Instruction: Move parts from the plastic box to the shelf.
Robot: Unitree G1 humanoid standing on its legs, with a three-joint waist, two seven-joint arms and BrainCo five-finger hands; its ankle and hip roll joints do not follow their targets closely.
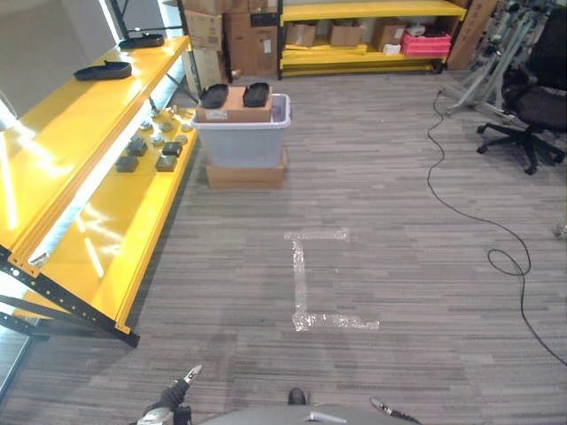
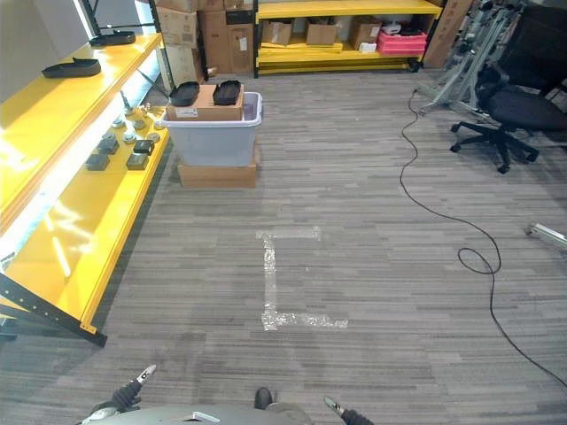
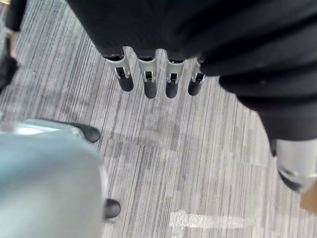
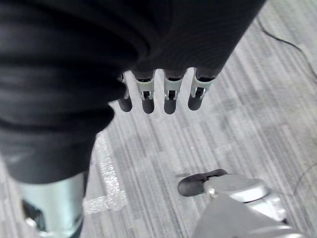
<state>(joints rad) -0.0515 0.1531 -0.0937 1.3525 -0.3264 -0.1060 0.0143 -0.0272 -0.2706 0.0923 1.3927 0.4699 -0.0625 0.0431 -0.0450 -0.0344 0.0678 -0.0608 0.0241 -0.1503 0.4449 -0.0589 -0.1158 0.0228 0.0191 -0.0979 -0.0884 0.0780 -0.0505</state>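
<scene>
While both hands hang low at the frame's bottom edge, the left hand [image 3: 158, 79] and right hand [image 4: 163, 96] show straight, relaxed fingers holding nothing. Upper left of centre, the plastic box [image 1: 241, 142] sits on a cardboard base beside the yellow shelf [image 1: 106, 221], where small parts [image 1: 151, 150] lie.

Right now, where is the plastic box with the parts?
The plastic box sits ahead and to the left in the left eye view, on a flat cardboard box on the floor, beside the far end of the yellow shelf.

storeroom, yellow shelves [image 1: 115, 212], cardboard boxes [image 1: 252, 40]
</scene>
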